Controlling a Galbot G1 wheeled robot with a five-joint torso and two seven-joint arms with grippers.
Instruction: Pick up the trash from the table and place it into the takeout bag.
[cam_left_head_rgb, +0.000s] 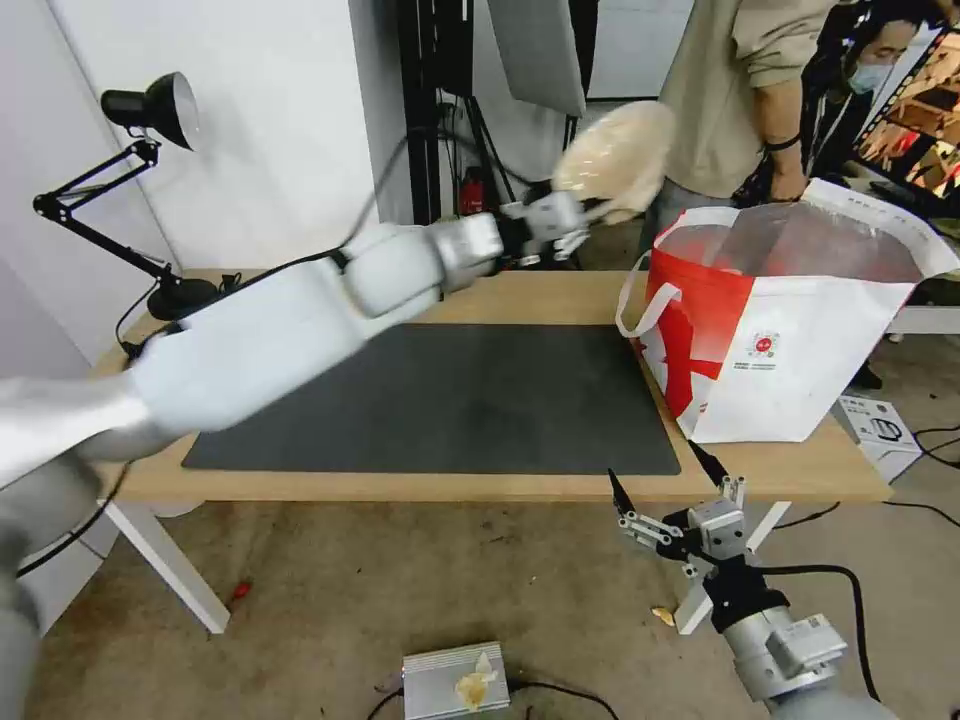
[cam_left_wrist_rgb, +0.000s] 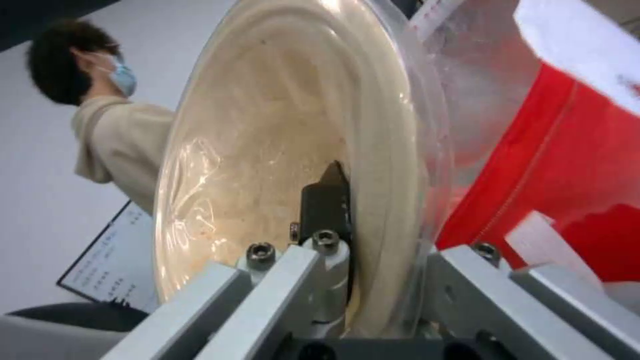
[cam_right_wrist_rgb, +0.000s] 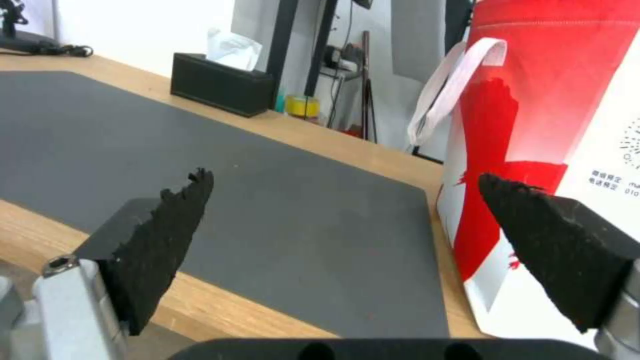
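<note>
The light-wood table (cam_left_head_rgb: 560, 300) carries a matte dark grey mat (cam_left_head_rgb: 450, 400). At its right end stands the boxy white-and-red takeout bag (cam_left_head_rgb: 790, 360), foil-lined, with a small round logo and unreadable print. The left gripper (cam_left_head_rgb: 585, 215) is clamped on the glossy beige shallow bowl (cam_left_head_rgb: 615, 155), raised just beside the bag's mouth. The right gripper (cam_left_head_rgb: 668, 480) hangs spread apart in front of the table's front edge.

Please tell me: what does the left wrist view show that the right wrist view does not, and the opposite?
Left wrist view alone: the left gripper shut on the rim of the beige stained shallow bowl, held on edge. Right wrist view alone: the open right gripper low at the near edge of the light-wood table, the dark grey mat, the black tissue box. Both: the white-and-red takeout bag.
</note>
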